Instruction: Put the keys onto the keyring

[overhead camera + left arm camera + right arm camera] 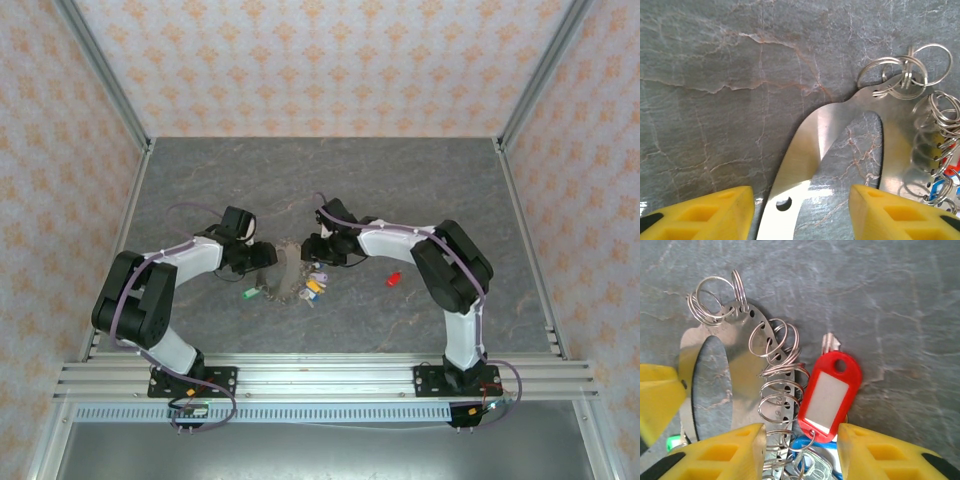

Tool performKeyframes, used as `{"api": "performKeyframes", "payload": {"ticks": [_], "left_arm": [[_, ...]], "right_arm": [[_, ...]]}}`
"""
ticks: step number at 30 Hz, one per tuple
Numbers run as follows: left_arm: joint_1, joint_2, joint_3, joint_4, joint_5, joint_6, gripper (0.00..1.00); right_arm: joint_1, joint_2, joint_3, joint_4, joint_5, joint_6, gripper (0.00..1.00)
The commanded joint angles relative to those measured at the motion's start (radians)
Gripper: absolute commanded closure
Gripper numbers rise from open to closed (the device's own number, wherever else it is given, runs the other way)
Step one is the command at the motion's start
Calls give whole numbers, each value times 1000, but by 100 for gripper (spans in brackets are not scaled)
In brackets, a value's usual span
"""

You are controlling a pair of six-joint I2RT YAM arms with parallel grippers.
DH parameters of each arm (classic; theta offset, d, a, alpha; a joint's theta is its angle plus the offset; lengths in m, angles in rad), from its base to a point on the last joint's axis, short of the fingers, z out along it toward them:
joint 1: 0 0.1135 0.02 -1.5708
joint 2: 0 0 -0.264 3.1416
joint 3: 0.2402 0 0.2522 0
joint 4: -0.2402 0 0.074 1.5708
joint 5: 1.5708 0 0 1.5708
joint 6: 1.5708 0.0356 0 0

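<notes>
Left hand (801,192) straddles one keyring (805,145), right hand (801,429) one red key (830,390) (both half-open, empty).

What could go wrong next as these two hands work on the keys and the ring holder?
1. The right hand straddles the red plastic-tagged metal key, with thin steel split rings crowding beside it; closing may snag a ring too.
2. The left hand straddles the shiny flat steel plate lying on the grey marbled tabletop; the grip may slip off the thin edge.
</notes>
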Motion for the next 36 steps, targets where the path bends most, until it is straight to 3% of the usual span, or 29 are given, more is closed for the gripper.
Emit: {"api": "performKeyframes", "payload": {"ticks": [1, 8, 14, 16, 21, 25, 32, 36], "left_arm": [[-19, 51, -13, 47, 94, 21, 49], [-33, 48, -22, 68, 138, 18, 56], [-34, 25, -33, 93, 162, -7, 60], [-34, 20, -40, 110, 176, -23, 62], [-36, 11, -61, 116, 168, -40, 67], [-36, 1, -83, 124, 161, -42, 68], [-36, -14, -88, 132, 158, -70, 68], [-37, -33, -82, 113, 137, -64, 68]], "right_arm": [[3, 28, -45, 131, -77, 59, 58], [2, 53, -87, 266, -162, 84, 63], [2, 58, -110, 307, -159, 88, 63], [4, 61, -115, 291, -112, 84, 69], [25, 28, -151, 259, 88, 42, 72], [28, 43, -132, 280, -22, 41, 64], [101, 30, -50, 32, 336, -100, 62], [133, 37, -21, -35, 458, -143, 64]]}}
